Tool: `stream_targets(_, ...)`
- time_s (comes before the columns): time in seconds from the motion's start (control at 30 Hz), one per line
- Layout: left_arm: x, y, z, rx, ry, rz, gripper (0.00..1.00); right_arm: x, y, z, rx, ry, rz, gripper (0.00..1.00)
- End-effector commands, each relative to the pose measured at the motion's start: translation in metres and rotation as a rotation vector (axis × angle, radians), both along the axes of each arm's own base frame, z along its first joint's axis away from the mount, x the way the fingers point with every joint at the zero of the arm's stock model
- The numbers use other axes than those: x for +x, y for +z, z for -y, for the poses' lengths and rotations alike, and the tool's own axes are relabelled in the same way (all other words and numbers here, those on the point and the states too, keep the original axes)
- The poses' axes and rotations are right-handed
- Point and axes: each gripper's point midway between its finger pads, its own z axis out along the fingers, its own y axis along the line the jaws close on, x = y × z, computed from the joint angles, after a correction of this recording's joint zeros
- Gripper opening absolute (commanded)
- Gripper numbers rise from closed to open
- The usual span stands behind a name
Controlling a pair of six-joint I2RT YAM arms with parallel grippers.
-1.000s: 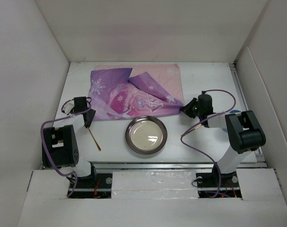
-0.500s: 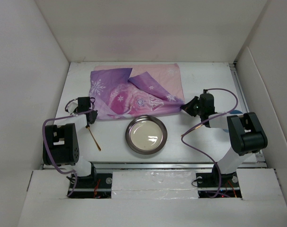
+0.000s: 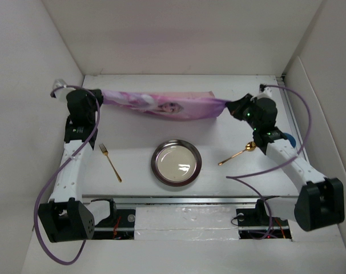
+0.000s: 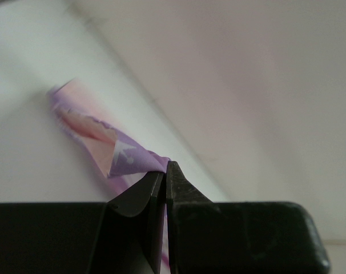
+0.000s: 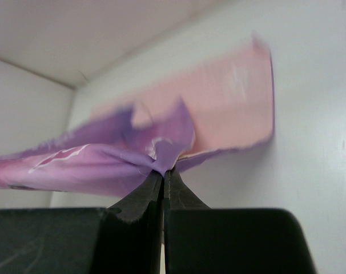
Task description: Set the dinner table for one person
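both arms have lifted the cloth mat (image 3: 161,106), now stretched lengthwise between the left gripper (image 3: 99,96) and right gripper (image 3: 228,105), each clenched on an end.

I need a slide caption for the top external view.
The left pincer and right pincer hold the cloth taut beyond plate, fork and spoon on the table.

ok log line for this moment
left fingers: shut on purple-pink cloth mat | right fingers: same mat | mat: stretched between them | round steel plate, gold fork, gold spoon: on white table
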Motion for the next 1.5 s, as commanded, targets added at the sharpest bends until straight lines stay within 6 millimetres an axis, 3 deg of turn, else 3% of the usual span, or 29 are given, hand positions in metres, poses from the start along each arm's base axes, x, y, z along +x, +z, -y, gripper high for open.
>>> stream_targets(0.0,-0.016,0.132,-0.001,0.093,-0.012,0.304,0.00,-0.010,0.122,0.031,-0.087,-0.129,0.261,0.00)
stream_targets(0.03,-0.023,0.165,0.004,0.100,-0.037,0.372,0.00,-0.021,0.151,0.039,-0.112,-0.151,0.322,0.00)
stream_targets(0.07,-0.029,0.182,0.007,0.103,-0.050,0.408,0.00,-0.030,0.184,0.042,-0.116,-0.157,0.365,0.00)
stream_targets(0.13,-0.043,0.219,0.014,0.111,-0.079,0.490,0.00,-0.046,0.215,0.047,-0.138,-0.165,0.413,0.00)
stream_targets(0.17,-0.052,0.232,0.016,0.116,-0.089,0.521,0.00,-0.064,0.250,0.052,-0.132,-0.179,0.490,0.00)
stream_targets(0.27,-0.080,0.267,0.023,0.123,-0.111,0.617,0.00,-0.087,0.277,0.061,-0.144,-0.202,0.530,0.00)
stream_targets(0.4,-0.107,0.291,0.026,0.144,-0.118,0.689,0.00,-0.122,0.314,0.070,-0.129,-0.218,0.607,0.00)
stream_targets(0.47,-0.108,0.292,0.025,0.160,-0.113,0.684,0.00,-0.124,0.320,0.071,-0.125,-0.226,0.624,0.00)
stream_targets(0.53,-0.101,0.288,0.024,0.167,-0.111,0.669,0.00,-0.113,0.317,0.071,-0.135,-0.233,0.604,0.00)
stream_targets(0.6,-0.080,0.272,0.023,0.171,-0.115,0.613,0.00,-0.096,0.309,0.071,-0.148,-0.240,0.578,0.00)
stream_targets(0.63,-0.072,0.267,0.023,0.172,-0.119,0.596,0.00,-0.075,0.297,0.073,-0.166,-0.243,0.544,0.00)
stream_targets(0.7,-0.041,0.244,0.020,0.169,-0.123,0.524,0.00,-0.054,0.288,0.070,-0.183,-0.222,0.509,0.00)
stream_targets(0.73,-0.013,0.222,0.024,0.161,-0.156,0.462,0.00,-0.022,0.273,0.066,-0.193,-0.204,0.477,0.00)
stream_targets(0.77,-0.013,0.225,0.024,0.163,-0.155,0.472,0.00,-0.022,0.273,0.065,-0.192,-0.197,0.478,0.00)
stream_targets(0.8,0.004,0.210,0.024,0.154,-0.164,0.438,0.00,0.002,0.254,0.063,-0.207,-0.187,0.433,0.00)
stream_targets(0.87,0.021,0.207,0.023,0.156,-0.168,0.416,0.00,0.025,0.253,0.063,-0.207,-0.182,0.424,0.00)
stream_targets(0.9,0.043,0.188,0.022,0.148,-0.171,0.366,0.00,0.035,0.250,0.054,-0.203,-0.136,0.419,0.00)
stream_targets(0.93,0.052,0.183,0.022,0.146,-0.179,0.356,0.00,0.055,0.247,0.054,-0.205,-0.134,0.410,0.00)
stream_targets(0.97,0.058,0.192,0.023,0.152,-0.183,0.366,0.00,0.064,0.247,0.051,-0.201,-0.121,0.414,0.00)
stream_targets(1.0,0.077,0.177,0.022,0.144,-0.190,0.327,0.00,0.072,0.249,0.049,-0.194,-0.098,0.418,0.00)
stream_targets(1.03,0.086,0.177,0.024,0.145,-0.201,0.327,0.00,0.087,0.241,0.046,-0.189,-0.088,0.403,0.00)
stream_targets(1.07,0.090,0.194,0.027,0.149,-0.219,0.360,0.00,0.091,0.262,0.050,-0.176,-0.099,0.445,0.00)
stream_targets(1.1,0.104,0.186,0.027,0.141,-0.228,0.342,0.00,0.095,0.268,0.045,-0.164,-0.075,0.458,0.00)
stream_targets(1.13,0.108,0.192,0.028,0.140,-0.232,0.357,0.00,0.100,0.274,0.048,-0.160,-0.072,0.462,0.00)
stream_targets(1.17,0.106,0.217,0.031,0.147,-0.244,0.406,0.00,0.106,0.291,0.053,-0.153,-0.076,0.489,0.00)
stream_targets(1.33,0.100,0.251,0.035,0.161,-0.260,0.491,0.00,0.100,0.315,0.051,-0.145,-0.044,0.540,0.00)
stream_targets(1.37,0.102,0.241,0.036,0.160,-0.266,0.485,0.00,0.100,0.311,0.056,-0.152,-0.056,0.536,0.00)
stream_targets(1.43,0.094,0.236,0.038,0.154,-0.272,0.494,0.00,0.104,0.284,0.059,-0.159,-0.051,0.498,0.00)
stream_targets(1.47,0.101,0.202,0.038,0.140,-0.279,0.451,0.00,0.106,0.270,0.063,-0.156,-0.047,0.473,0.00)
